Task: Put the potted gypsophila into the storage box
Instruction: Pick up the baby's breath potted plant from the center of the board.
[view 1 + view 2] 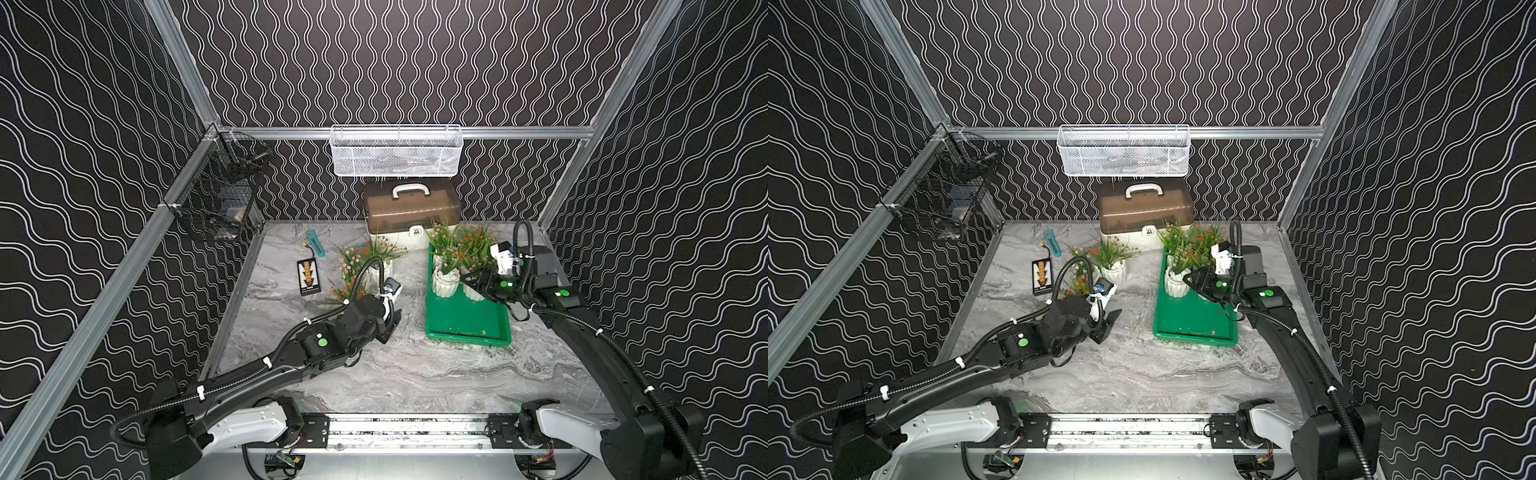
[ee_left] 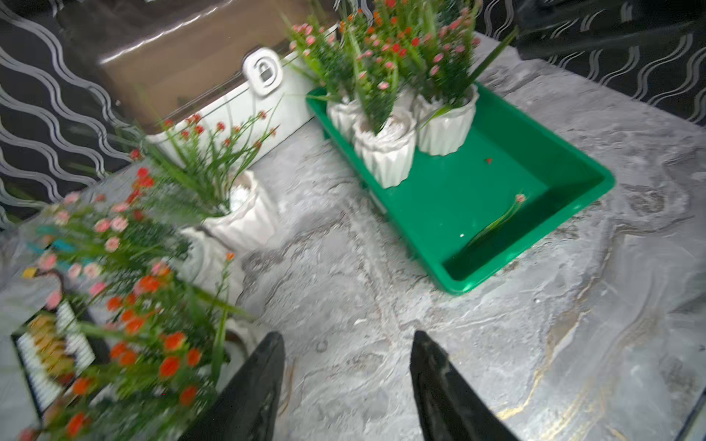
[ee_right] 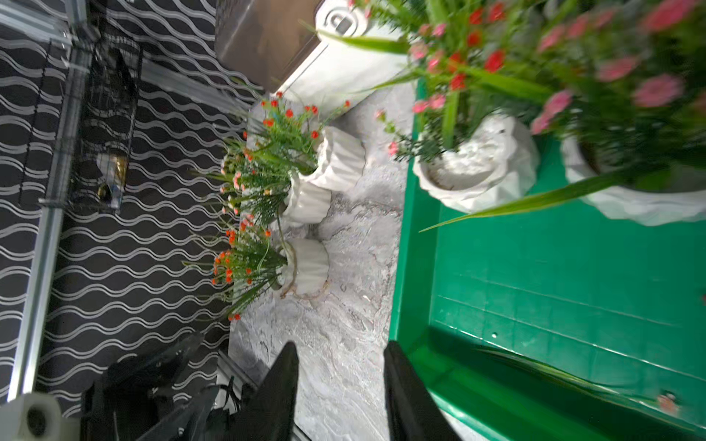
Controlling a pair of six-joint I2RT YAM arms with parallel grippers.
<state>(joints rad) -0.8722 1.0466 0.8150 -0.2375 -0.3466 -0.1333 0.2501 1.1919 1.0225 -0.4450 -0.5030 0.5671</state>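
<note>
We judge the task half done. Four potted gypsophila stand upright and close together at the far end of the storage box. The other three pots stand in a row on the desk to its left, near the white case. The left gripper hovers over bare desk with its jaws apart and nothing between them, just beside the orange-flowered pot at the near end of that row. The right gripper hangs by the box, near the pots standing in it, with its jaws parted and empty. The step in hand looks to us like the reach for a fifth pot. Next we would turn the left gripper toward that nearest pot, sink below the foliage and close on the ribbed wall rather than the stems. We would then carry the pot to the bare near half of the box, with the right arm drawn clear.
</note>
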